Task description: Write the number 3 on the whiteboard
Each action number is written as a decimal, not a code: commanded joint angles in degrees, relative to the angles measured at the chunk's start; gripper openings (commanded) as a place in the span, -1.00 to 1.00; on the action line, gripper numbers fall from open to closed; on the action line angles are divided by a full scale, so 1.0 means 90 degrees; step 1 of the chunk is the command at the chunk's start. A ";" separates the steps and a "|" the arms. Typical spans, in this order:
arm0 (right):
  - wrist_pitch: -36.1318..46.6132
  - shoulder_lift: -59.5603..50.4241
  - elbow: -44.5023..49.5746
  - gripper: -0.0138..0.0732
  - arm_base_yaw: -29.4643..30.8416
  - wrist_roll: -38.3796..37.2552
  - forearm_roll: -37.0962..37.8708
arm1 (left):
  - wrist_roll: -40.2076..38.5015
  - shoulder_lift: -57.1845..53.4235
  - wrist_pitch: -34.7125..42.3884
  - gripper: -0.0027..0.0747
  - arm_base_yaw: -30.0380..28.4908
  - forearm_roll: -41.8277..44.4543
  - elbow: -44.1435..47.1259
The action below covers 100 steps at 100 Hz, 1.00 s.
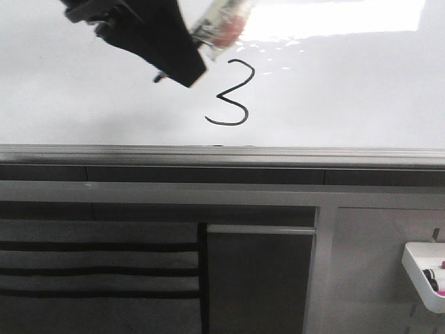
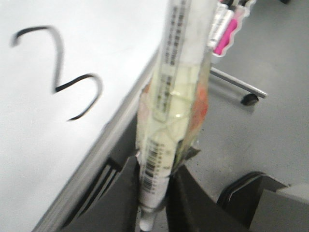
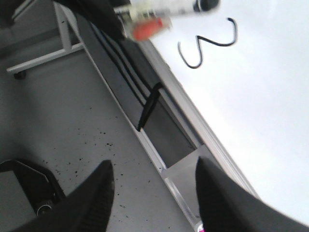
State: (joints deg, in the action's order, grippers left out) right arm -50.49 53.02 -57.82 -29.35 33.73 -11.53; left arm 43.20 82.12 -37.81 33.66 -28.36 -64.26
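Note:
A black hand-drawn number 3 [image 1: 231, 94] stands on the glossy whiteboard [image 1: 348, 90]. It also shows in the left wrist view [image 2: 67, 72] and the right wrist view [image 3: 210, 42]. My left gripper [image 1: 182, 61] is shut on a white marker pen [image 2: 174, 101] wrapped in tape, held just left of the 3, its tip off the line. The pen shows in the front view [image 1: 221, 24] and the right wrist view [image 3: 166, 9]. My right gripper [image 3: 153, 169] is open and empty, away from the board over the floor.
A grey metal edge strip [image 1: 222, 154] runs along the board's near side. A small white tray [image 1: 425, 268] with markers hangs at the lower right. A dark frame with slots [image 1: 97, 271] sits below the board. A caster leg [image 2: 241, 89] stands on the floor.

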 commanded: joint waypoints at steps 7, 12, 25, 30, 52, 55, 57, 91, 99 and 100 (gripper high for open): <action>0.0080 -0.0403 -0.0218 0.10 0.0415 -0.0104 0.0000 | -0.0626 -0.0196 0.0317 -0.98 -0.1040 -0.0182 -0.0225; 0.0050 -0.0463 -0.0218 0.10 0.0428 -0.0104 0.0000 | -0.0797 -0.0196 0.0442 -0.98 -0.1390 -0.0182 -0.0180; 0.0008 -0.0503 -0.0205 0.10 0.0428 -0.0140 0.0000 | -0.1050 -0.0196 0.0887 -0.98 -0.2145 -0.0309 0.0058; 0.0008 -0.0503 -0.0205 0.10 0.0428 -0.0155 0.0000 | -0.1050 -0.0196 0.1043 -0.98 -0.2340 -0.0356 0.0194; 0.0008 -0.0503 -0.0205 0.10 0.0428 -0.0155 0.0000 | -0.1060 -0.0142 0.1611 -0.98 -0.2805 -0.0423 0.0577; 0.0008 -0.0503 -0.0205 0.10 0.0428 -0.0155 0.0000 | -0.1060 -0.0115 0.1608 -0.98 -0.2820 -0.0455 0.0578; 0.0008 -0.0503 -0.0205 0.10 0.0428 -0.0155 0.0000 | -0.1060 -0.0098 0.1608 -0.98 -0.2832 -0.0473 0.0578; -0.0007 -0.0503 -0.0205 0.10 0.0428 -0.0155 -0.0022 | -0.1060 0.0122 0.1470 -0.98 -0.2830 -0.0523 0.0578; -0.0010 -0.0503 -0.0205 0.10 0.0428 -0.0155 -0.0022 | -0.1060 0.0122 0.1440 -0.98 -0.2830 -0.0523 0.0578; -0.0022 -0.0503 -0.0205 0.10 0.0428 -0.0155 -0.0022 | -0.1060 0.0122 0.1440 -0.98 -0.2830 -0.0523 0.0578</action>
State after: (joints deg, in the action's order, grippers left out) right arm -53.51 48.87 -57.82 -25.87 32.49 -11.29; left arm 34.15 84.93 -26.44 8.18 -31.63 -57.67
